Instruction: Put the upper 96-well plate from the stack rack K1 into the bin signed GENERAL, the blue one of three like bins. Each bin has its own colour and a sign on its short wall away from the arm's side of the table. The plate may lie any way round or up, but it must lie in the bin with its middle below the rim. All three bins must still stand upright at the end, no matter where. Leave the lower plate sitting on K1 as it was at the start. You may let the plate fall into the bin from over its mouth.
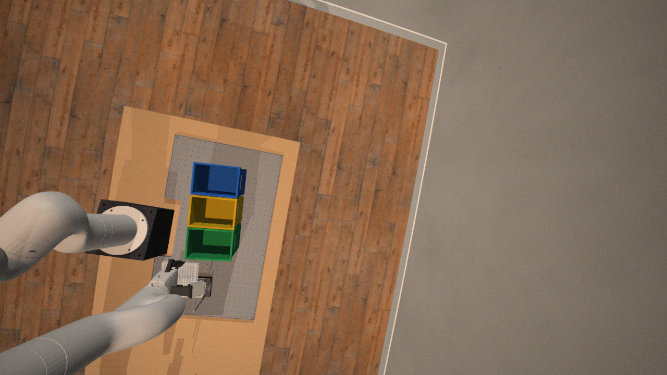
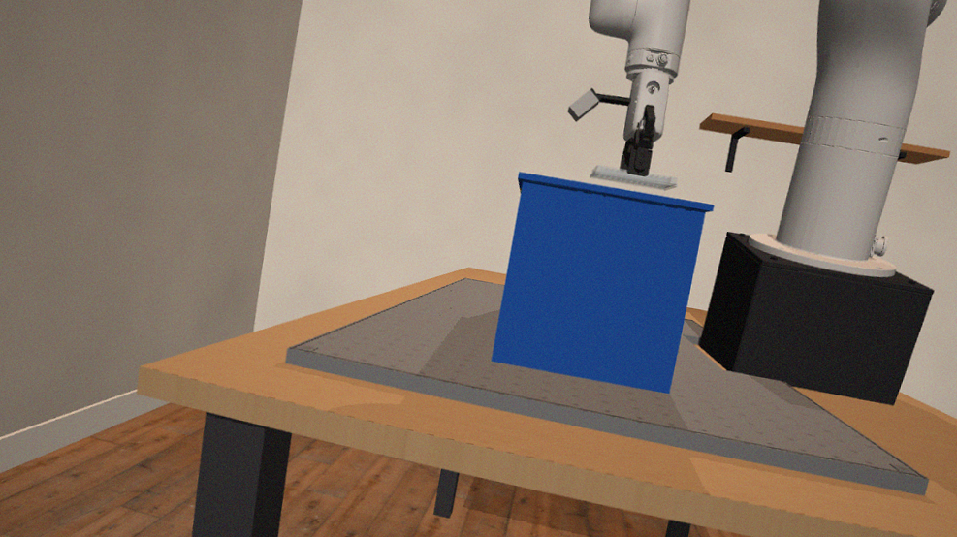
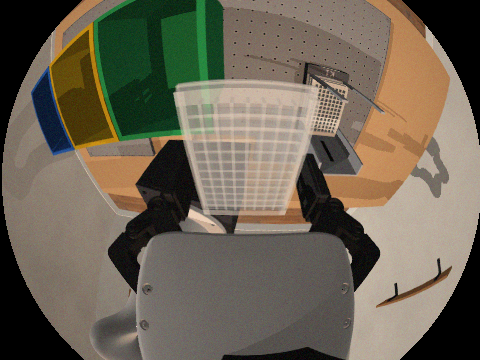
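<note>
My gripper (image 3: 246,165) is shut on a clear 96-well plate (image 3: 243,143) and holds it level in the air. In the overhead view the plate (image 1: 187,273) hangs beside the stack rack K1 (image 1: 204,286), just short of the green bin (image 1: 210,242). The rack with the lower plate (image 3: 330,107) shows behind the held plate in the wrist view. The blue bin (image 1: 217,179) is the farthest of the row, past the yellow bin (image 1: 214,212). In the side view the plate (image 2: 633,177) rides above the level of the blue bin's rim (image 2: 615,191).
The three bins stand upright in a row on the grey perforated mat (image 1: 254,223). The arm's black base block (image 1: 139,230) sits beside the yellow and green bins. A wall shelf (image 2: 822,139) hangs behind the arm.
</note>
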{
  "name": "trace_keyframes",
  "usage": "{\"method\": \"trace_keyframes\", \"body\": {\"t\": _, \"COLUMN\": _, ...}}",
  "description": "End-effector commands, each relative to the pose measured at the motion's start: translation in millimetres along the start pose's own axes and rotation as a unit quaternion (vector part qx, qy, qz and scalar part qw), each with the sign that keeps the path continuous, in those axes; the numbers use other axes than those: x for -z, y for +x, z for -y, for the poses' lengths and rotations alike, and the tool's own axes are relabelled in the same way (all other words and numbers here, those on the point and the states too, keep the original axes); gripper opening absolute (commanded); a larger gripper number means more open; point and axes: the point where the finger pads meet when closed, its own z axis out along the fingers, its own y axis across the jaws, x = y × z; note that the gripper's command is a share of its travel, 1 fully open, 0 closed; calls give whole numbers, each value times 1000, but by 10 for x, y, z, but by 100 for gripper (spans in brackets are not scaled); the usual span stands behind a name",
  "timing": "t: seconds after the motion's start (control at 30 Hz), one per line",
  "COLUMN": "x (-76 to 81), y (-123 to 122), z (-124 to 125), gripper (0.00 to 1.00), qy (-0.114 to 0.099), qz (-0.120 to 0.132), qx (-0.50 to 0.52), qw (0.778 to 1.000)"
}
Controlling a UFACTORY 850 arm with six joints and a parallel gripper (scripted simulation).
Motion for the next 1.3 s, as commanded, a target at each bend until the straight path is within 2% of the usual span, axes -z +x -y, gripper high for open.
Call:
{"method": "trace_keyframes", "body": {"t": 0.0, "x": 0, "y": 38, "z": 130, "gripper": 0, "qy": -1, "qz": -2, "qx": 0, "qw": 1000}}
{"method": "trace_keyframes", "body": {"t": 0.1, "x": -1, "y": 46, "z": 163, "gripper": 0, "qy": -1, "qz": -2, "qx": 0, "qw": 1000}}
{"method": "trace_keyframes", "body": {"t": 0.6, "x": -17, "y": 152, "z": 652, "gripper": 0, "qy": -1, "qz": -2, "qx": 0, "qw": 1000}}
{"method": "trace_keyframes", "body": {"t": 0.67, "x": -17, "y": 152, "z": 652, "gripper": 0, "qy": -1, "qz": -2, "qx": 0, "qw": 1000}}
{"method": "trace_keyframes", "body": {"t": 1.17, "x": -36, "y": 258, "z": 1142, "gripper": 0, "qy": 0, "qz": -2, "qx": 0, "qw": 1000}}
{"method": "trace_keyframes", "body": {"t": 1.27, "x": -37, "y": 265, "z": 1174, "gripper": 0, "qy": 0, "qz": -2, "qx": 0, "qw": 1000}}
